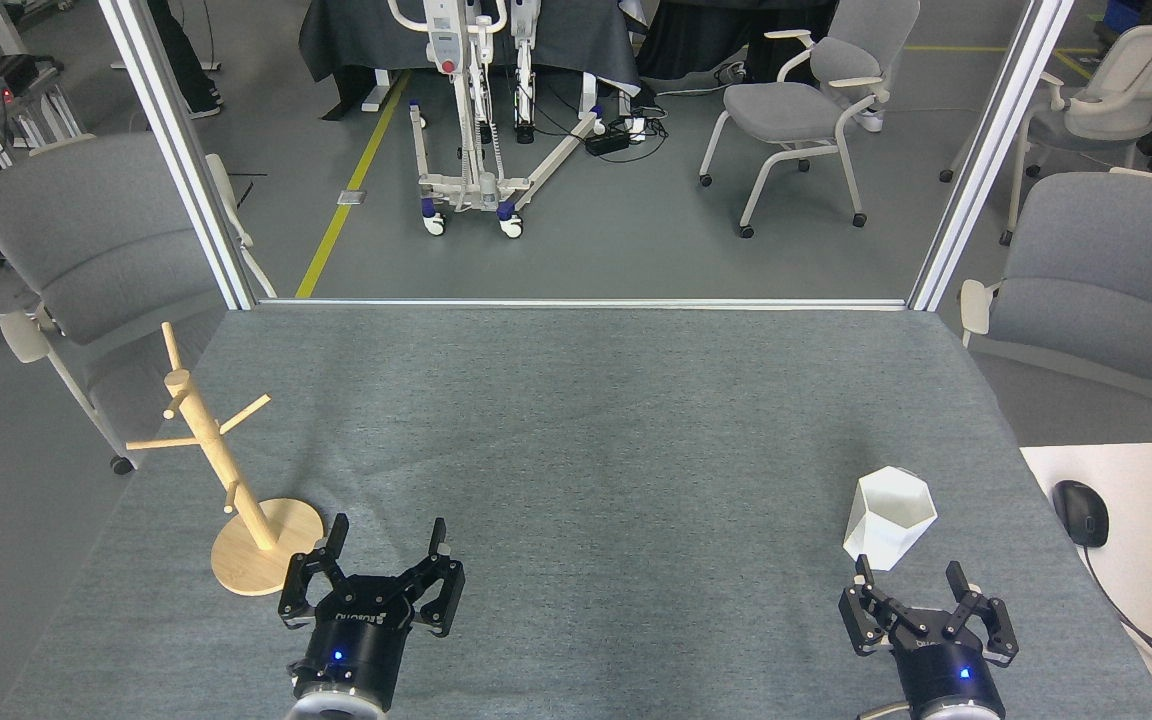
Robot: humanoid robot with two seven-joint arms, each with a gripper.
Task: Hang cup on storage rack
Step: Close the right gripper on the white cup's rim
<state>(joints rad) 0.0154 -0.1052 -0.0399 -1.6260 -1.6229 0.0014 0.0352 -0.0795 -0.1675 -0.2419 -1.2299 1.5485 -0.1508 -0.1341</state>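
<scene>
A single view, taken from the robot's head, looks forward and steeply down over the grey desk [576, 450], which fills the lower half of the frame. Both arms enter from the bottom edge, the left gripper [386, 535] at lower left and the right gripper [911, 578] at lower right, close beneath the camera. The upper half reaches past the desk's far edge to the floor [626, 250] and chairs [806, 100] beyond, seen smaller and probably well away. No second view shares the scene.
</scene>
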